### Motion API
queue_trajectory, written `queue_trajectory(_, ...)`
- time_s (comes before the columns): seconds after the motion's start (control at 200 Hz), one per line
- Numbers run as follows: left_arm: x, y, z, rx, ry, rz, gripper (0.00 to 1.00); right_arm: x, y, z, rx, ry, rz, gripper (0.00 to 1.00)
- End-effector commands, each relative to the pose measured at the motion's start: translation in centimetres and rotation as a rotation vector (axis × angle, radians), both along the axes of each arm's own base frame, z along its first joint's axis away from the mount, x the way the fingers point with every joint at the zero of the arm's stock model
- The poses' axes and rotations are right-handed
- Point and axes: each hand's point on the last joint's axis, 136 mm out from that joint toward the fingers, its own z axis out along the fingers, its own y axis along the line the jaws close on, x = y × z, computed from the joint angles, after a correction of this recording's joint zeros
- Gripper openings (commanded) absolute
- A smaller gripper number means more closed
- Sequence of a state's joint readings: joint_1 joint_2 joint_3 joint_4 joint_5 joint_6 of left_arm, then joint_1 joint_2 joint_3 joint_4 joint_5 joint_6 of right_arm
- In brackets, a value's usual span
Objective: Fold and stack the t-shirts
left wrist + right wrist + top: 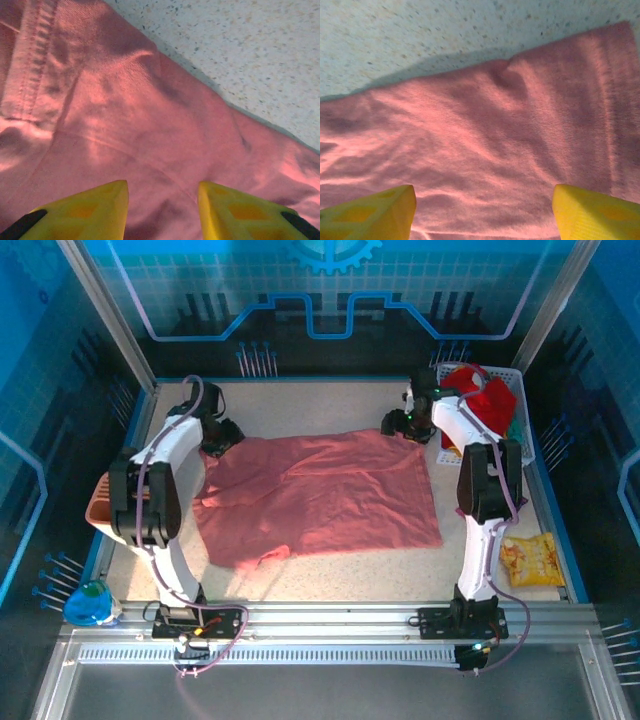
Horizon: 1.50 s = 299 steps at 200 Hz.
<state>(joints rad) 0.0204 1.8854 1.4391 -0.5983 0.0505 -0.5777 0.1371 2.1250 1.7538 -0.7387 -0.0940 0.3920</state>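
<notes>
Starting at the left, a blue-capped bottle (90, 602) stands off the near left corner of the bench (330, 405). A brown bowl (100, 502) sits on the left edge, partly hidden behind my left arm.

The left gripper (222, 433) is down at the far left corner of the salmon-pink t-shirt (320, 495). In the left wrist view its gripper (161, 190) has the yellow jaws released, with only shirt cloth (150, 125) showing in the gap. A stitched band runs along the upper left of that view.

The shirt lies flat across the middle of the bench, with its long axis running from the left edge toward the right edge. Its left end is rumpled, and a flap sticks out toward the near edge. Its right end is a straight, clean edge. I cannot tell for certain which end is the neck.

The right gripper (400, 423) is at the shirt's far right corner. In the right wrist view the gripper (484, 197) has its jaws spread wide and released over the cloth (485, 135), gripping nothing.

Just beyond the right gripper, in the far right corner, is a white basket (524, 445). It holds a red t-shirt (485, 395) and a bit of green cloth (513, 427), and the right arm crosses in front of it.

A yellow snack packet (530, 558) lies near the right edge, beside the right arm and apart from the shirt.
</notes>
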Motion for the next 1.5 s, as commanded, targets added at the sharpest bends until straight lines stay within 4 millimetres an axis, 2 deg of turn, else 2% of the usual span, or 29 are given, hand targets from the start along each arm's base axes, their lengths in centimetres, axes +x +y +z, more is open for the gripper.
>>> queue_trajectory(0.0,0.6,-0.1,-1.5,-0.011,0.039,0.001,0.42,-0.6,0.7,-2.7,0.017,0.064,0.0,0.72)
queue_trajectory(0.165,1.3,0.2,-4.6,-0.025,0.113,0.013,0.41,-0.1,0.0,-4.8,-0.013,0.116,-0.014,0.66)
queue_trajectory(0.28,2.5,0.0,-6.1,-0.036,0.169,0.003,0.4,1.1,-0.7,-5.1,-0.017,0.137,-0.048,0.63)
queue_trajectory(0.305,2.8,-0.1,-6.4,-0.042,0.179,0.0,0.4,1.4,-0.8,-4.5,-0.014,0.127,-0.056,0.63)
queue_trajectory(0.32,3.1,-0.1,-6.6,-0.041,0.18,-0.001,0.4,1.4,-0.9,-5.5,-0.015,0.146,-0.058,0.63)
queue_trajectory(0.45,5.4,0.0,-7.2,-0.039,0.195,-0.006,0.39,2.9,-1.0,-5.3,-0.012,0.141,-0.073,0.63)
queue_trajectory(0.68,10.8,-0.7,-5.5,-0.059,0.135,-0.031,0.38,4.8,-1.5,-5.3,-0.001,0.131,-0.134,0.64)
queue_trajectory(0.785,11.8,-1.6,-4.8,-0.081,0.126,-0.06,0.37,5.5,-1.6,-5.1,0.013,0.107,-0.146,0.64)
queue_trajectory(0.866,11.9,-2.6,-2.8,-0.076,0.085,-0.099,0.37,5.8,-1.3,-4.3,0.019,0.087,-0.137,0.65)
queue_trajectory(0.921,11.7,-3.1,-0.4,-0.072,0.031,-0.122,0.37,5.9,-1.2,-3.2,0.026,0.061,-0.128,0.66)
queue_trajectory(1.011,10.4,-3.4,3.8,-0.055,-0.043,-0.144,0.38,5.7,-0.4,-0.7,0.047,-0.019,-0.101,0.7)
queue_trajectory(1.026,10.1,-3.5,4.3,-0.054,-0.05,-0.145,0.39,5.6,-0.4,0.6,0.052,-0.046,-0.099,0.71)
queue_trajectory(1.081,8.6,-3.6,6.5,-0.057,-0.083,-0.147,0.39,5.0,-0.1,2.7,0.063,-0.099,-0.086,0.73)
queue_trajectory(1.181,4.7,-3.8,8.6,-0.058,-0.117,-0.148,0.42,3.0,0.3,5.7,0.059,-0.153,-0.057,0.77)
queue_trajectory(1.216,3.0,-3.8,8.8,-0.058,-0.12,-0.147,0.42,2.2,0.5,6.4,0.054,-0.163,-0.05,0.78)
queue_trajectory(1.281,-0.2,-3.9,8.7,-0.061,-0.121,-0.14,0.43,0.3,0.7,7.4,0.04,-0.177,-0.036,0.89)
queue_trajectory(1.341,-3.3,-3.8,8.6,-0.055,-0.114,-0.135,0.44,-1.4,1.2,8.0,0.035,-0.193,-0.018,0.92)
queue_trajectory(1.381,-5.5,-3.7,8.4,-0.049,-0.101,-0.132,0.44,-2.6,1.5,8.4,0.037,-0.2,-0.012,1.0)
queue_trajectory(1.491,-11.4,-3.4,7.1,-0.04,-0.043,-0.101,0.44,-5.9,2.3,8.7,0.053,-0.205,0.006,1.0)
